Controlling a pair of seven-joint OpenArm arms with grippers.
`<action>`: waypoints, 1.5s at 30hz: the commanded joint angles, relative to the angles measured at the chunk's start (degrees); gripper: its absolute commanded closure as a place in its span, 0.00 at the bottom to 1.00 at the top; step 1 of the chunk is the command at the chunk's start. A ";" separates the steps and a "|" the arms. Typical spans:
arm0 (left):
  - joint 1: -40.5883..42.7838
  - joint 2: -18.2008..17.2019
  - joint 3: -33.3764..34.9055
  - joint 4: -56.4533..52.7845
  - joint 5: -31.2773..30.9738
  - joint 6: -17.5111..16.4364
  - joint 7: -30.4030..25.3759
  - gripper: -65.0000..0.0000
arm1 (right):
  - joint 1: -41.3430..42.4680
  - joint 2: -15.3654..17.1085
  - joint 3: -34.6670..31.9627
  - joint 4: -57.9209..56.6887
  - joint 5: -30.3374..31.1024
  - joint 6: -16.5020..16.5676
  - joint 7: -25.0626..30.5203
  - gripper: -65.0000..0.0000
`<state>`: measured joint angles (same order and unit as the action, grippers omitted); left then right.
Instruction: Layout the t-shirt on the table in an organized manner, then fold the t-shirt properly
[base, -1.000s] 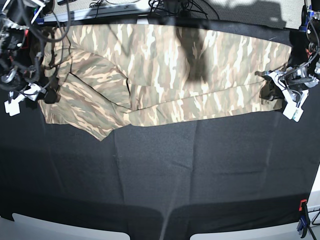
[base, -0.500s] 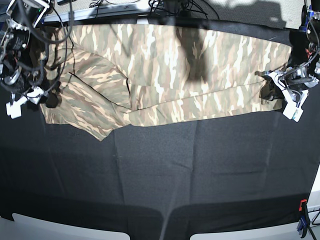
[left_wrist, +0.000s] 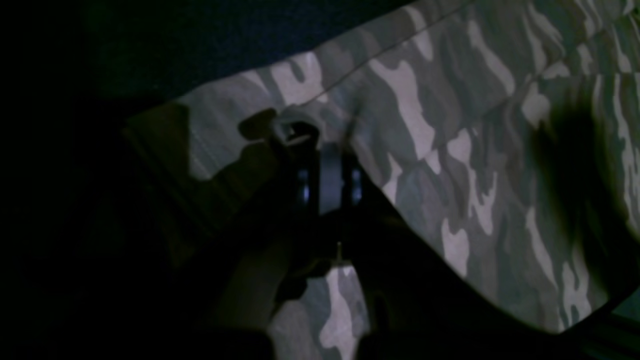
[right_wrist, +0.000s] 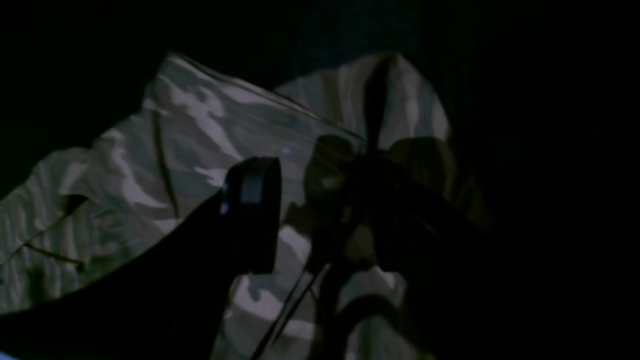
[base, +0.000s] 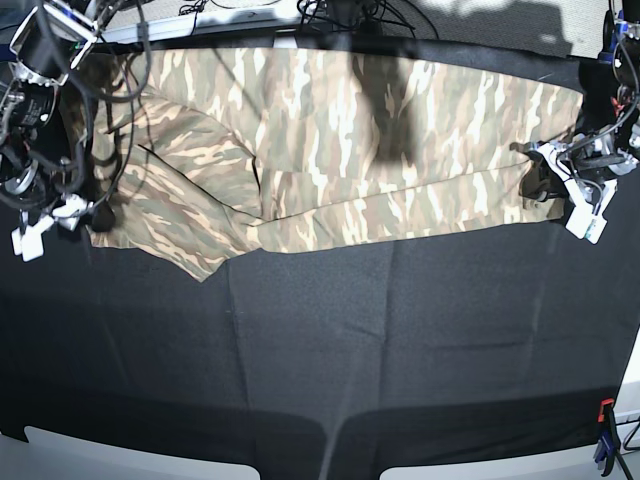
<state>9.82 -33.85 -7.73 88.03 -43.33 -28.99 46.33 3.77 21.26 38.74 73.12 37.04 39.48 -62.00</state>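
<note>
The camouflage t-shirt (base: 330, 140) lies spread in a wide band across the far half of the black table (base: 330, 340), with a sleeve folded in at its left end. My left gripper (base: 540, 185) is at the shirt's right end. In the left wrist view the left gripper (left_wrist: 320, 150) is shut above the t-shirt, holding nothing. My right gripper (base: 97, 212) hangs over the shirt's left edge. In the right wrist view the right gripper (right_wrist: 315, 220) is open above the t-shirt (right_wrist: 200, 130), holding nothing.
Cables (base: 330, 12) run along the table's far edge. A dark shadow (base: 390, 110) crosses the middle of the shirt. An orange and blue clamp (base: 606, 435) grips the near right corner. Bare black cloth fills the near half.
My right arm has shifted so its gripper sits a little nearer the front, at the shirt's left edge. The left gripper and the shirt's right end have not moved.
</note>
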 joint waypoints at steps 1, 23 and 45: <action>-0.66 -1.07 -0.55 0.96 -0.68 -0.39 -1.36 1.00 | 0.98 0.42 0.26 1.01 0.17 0.52 1.77 0.58; -0.66 -1.07 -0.55 0.96 -0.68 -0.39 -1.38 1.00 | 1.20 -4.11 0.26 1.01 -2.43 0.52 5.97 0.80; -0.63 -1.09 -0.55 0.96 -0.68 -0.42 -3.06 1.00 | -2.34 -4.11 0.24 5.25 19.45 0.52 -7.15 1.00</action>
<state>9.85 -33.85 -7.73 88.03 -43.29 -28.99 44.58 0.67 16.16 38.74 77.25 55.00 39.46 -70.08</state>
